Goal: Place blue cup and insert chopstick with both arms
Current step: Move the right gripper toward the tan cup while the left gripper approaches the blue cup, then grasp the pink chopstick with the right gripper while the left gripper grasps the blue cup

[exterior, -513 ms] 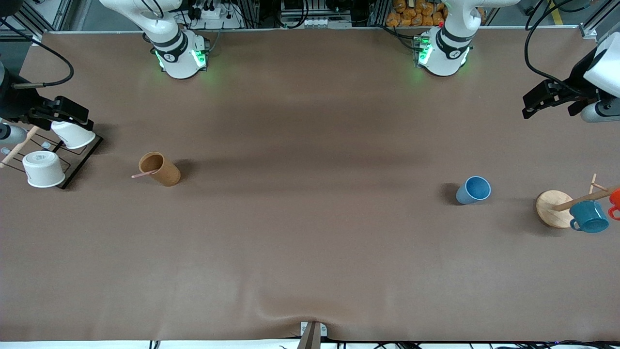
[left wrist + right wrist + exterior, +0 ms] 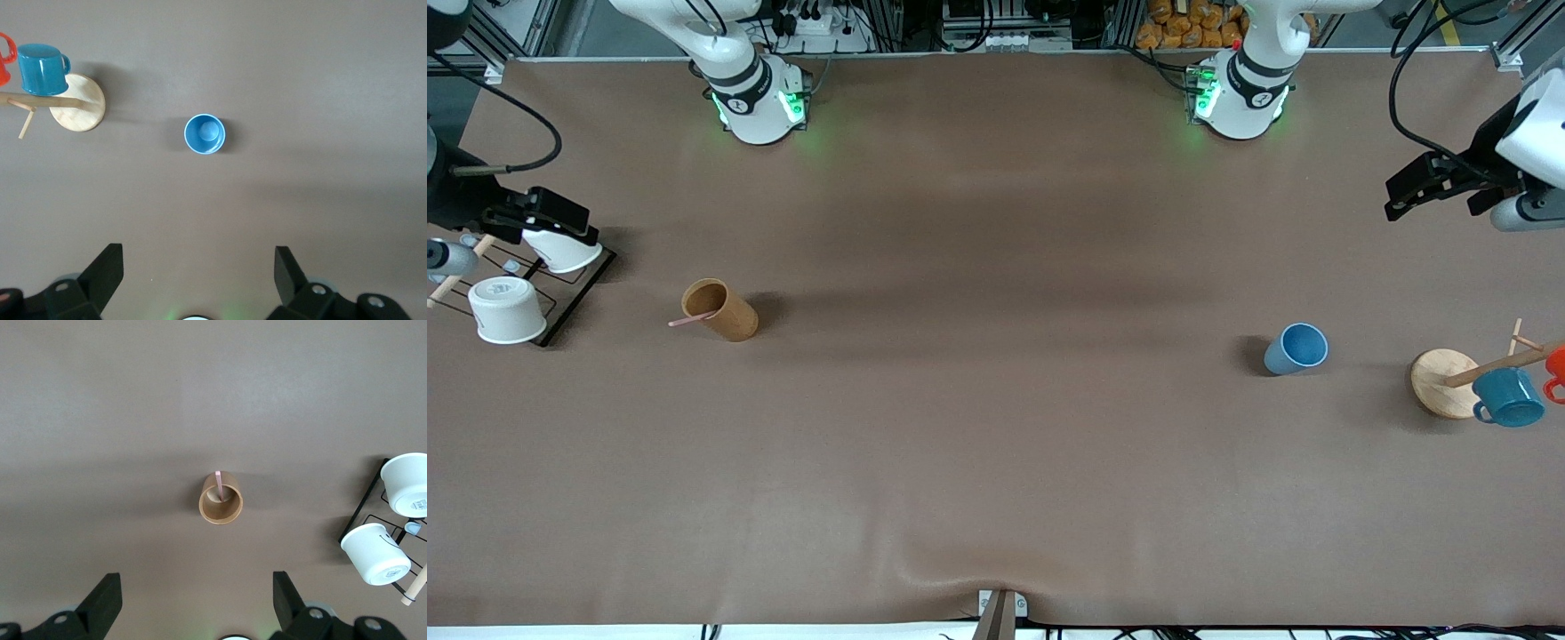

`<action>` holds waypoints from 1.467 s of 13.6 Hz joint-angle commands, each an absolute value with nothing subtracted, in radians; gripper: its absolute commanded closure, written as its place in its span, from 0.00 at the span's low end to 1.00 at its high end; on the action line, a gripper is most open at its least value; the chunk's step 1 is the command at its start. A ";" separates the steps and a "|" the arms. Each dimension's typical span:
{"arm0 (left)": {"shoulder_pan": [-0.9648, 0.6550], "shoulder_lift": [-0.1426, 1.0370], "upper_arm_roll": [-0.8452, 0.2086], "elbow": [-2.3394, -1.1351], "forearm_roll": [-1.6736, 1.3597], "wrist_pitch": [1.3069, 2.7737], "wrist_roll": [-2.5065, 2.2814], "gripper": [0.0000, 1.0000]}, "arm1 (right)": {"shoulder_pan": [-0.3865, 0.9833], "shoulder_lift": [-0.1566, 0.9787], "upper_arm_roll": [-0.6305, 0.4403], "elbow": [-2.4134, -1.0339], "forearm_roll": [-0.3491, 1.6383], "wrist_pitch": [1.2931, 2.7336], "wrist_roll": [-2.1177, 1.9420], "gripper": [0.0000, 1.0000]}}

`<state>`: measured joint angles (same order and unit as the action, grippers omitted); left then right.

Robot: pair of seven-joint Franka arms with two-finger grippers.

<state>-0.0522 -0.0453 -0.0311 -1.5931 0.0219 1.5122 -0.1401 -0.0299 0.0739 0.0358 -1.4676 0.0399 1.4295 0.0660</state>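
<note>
The light-blue cup (image 2: 1296, 348) stands upright on the table toward the left arm's end; it also shows in the left wrist view (image 2: 205, 133). The pale-pink chopstick (image 2: 689, 320) leans inside a tan cup (image 2: 720, 309) toward the right arm's end, and both show in the right wrist view, the chopstick (image 2: 219, 483) in the tan cup (image 2: 221, 498). My left gripper (image 2: 1398, 197) is open and empty, high above the table's end, in the left wrist view (image 2: 198, 267) too. My right gripper (image 2: 574, 218) is open and empty, high over the rack, and shows in the right wrist view (image 2: 197, 590).
A black wire rack (image 2: 574, 293) with two upturned white cups (image 2: 507, 309) sits at the right arm's end. A wooden mug tree (image 2: 1445, 382) holding a teal mug (image 2: 1507, 397) and a red mug (image 2: 1556, 369) stands at the left arm's end, beside the blue cup.
Both hands have shifted slightly while staying high at their ends of the table. The cups and the chopstick have not moved.
</note>
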 commanded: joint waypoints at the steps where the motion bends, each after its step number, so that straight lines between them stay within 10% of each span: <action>1: -0.054 -0.003 -0.026 -1.600 0.044 1.537 -0.127 0.00 | -0.060 0.106 0.040 -1.459 0.041 1.425 0.058 0.00; 10: -0.017 0.026 -0.026 -1.943 0.048 1.986 -0.126 0.00 | -0.081 0.290 0.038 -1.407 0.031 1.427 0.063 0.00; 20: 0.044 0.239 -0.029 -1.951 0.054 2.144 -0.083 0.00 | -0.083 0.425 0.040 -1.411 0.038 1.443 0.187 0.24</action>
